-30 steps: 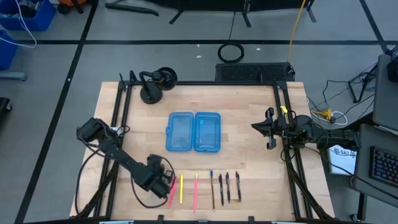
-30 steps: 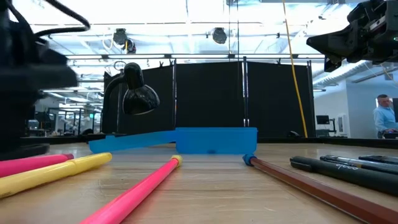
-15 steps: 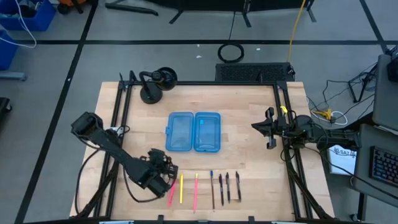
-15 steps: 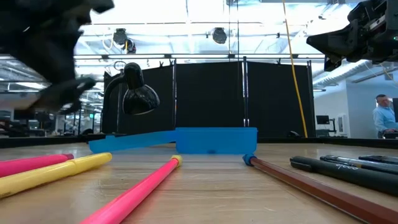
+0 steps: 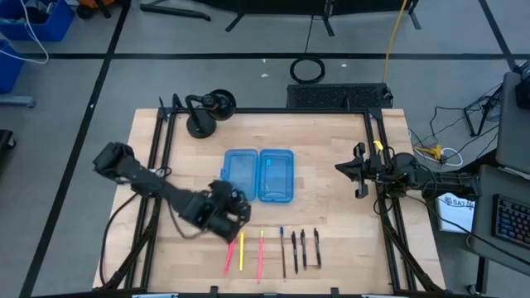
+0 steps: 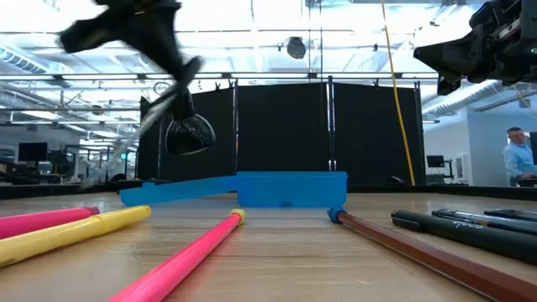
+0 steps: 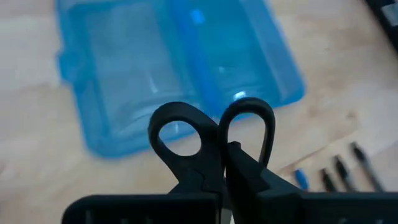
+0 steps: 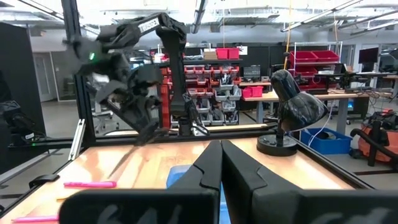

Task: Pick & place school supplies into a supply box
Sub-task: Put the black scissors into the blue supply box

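My left gripper (image 5: 229,212) (image 7: 222,186) hangs in the air just near-left of the supply box, shut on the small black-handled scissors (image 7: 211,134). It appears blurred at the top left of the low view (image 6: 134,33). The supply box (image 5: 258,175) (image 7: 168,68) is translucent blue and lies open, both halves flat on the wood. Several pens lie side by side near the table's near edge: pink (image 5: 229,256), yellow (image 5: 242,251), pink (image 5: 260,255), blue-tipped (image 5: 281,251) and black (image 5: 304,248). My right gripper (image 5: 358,170) (image 8: 221,171) waits shut above the table's right edge. My left gripper pinches the scissors between its two fingers at the neck (image 7: 217,171), where the two black handle loops join. The loops (image 7: 180,130) stick out forward past the fingertips. The scissors are lifted clear of the table; the blades are hidden behind the fingers in the wrist view.
A black lamp on a round base (image 5: 203,116) stands at the far-left corner. Black frame rails (image 5: 157,165) run along the table's left and right sides. Bare wood lies between the box and the row of pens. A person (image 6: 513,155) is in the room beyond.
My left gripper has risen from beside the pink and yellow pens. It has travelled toward the far edge and to the right, toward the supply box, carrying the scissors clear of the table. The pens and the box have stayed in place.
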You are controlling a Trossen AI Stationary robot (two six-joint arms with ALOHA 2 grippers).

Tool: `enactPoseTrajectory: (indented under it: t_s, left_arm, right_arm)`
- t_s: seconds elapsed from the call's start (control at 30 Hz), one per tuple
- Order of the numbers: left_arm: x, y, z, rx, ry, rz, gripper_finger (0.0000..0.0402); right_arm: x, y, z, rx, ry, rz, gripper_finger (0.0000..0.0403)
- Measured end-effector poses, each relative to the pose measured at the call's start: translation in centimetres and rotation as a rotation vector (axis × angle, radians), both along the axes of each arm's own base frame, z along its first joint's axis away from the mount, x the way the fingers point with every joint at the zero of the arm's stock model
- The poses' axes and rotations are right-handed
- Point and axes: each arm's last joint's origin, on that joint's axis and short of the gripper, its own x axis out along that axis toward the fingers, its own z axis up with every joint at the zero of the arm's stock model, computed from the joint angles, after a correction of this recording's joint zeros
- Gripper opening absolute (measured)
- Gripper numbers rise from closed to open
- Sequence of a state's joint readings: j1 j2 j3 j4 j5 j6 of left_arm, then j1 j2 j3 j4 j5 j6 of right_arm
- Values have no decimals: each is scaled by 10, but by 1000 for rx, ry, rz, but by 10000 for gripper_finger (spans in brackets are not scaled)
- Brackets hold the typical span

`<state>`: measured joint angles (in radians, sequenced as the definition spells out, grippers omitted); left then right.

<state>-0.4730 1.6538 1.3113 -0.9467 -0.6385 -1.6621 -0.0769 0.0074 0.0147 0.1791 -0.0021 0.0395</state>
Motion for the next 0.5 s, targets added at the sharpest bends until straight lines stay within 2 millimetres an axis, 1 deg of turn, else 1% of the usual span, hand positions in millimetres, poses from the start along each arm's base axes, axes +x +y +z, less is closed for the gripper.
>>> enactPoseTrajectory:
  t_s: [0.1, 0.2, 0.27, 0.37, 0.43, 0.5]
  left_arm:
    - [20, 19, 12, 16, -40, -41, 12]
    - [37, 45, 28, 33, -59, -61, 10]
    - [46, 67, 37, 31, -77, -65, 6]
    - [57, 102, 46, 39, -101, -65, 9]
    - [64, 125, 50, 38, -140, -62, 14]
    - [68, 146, 50, 43, -150, -52, 14]
  right_arm:
    - [0, 0, 0, 0, -4, 0, 0]
    - [0, 0, 0, 0, -4, 0, 0]
    - [0, 0, 0, 1, -4, 0, 0]
    - [0, 0, 0, 1, -4, 0, 0]
    - [0, 0, 0, 0, -3, 0, 0]
    - [0, 0, 0, 0, -3, 0, 0]
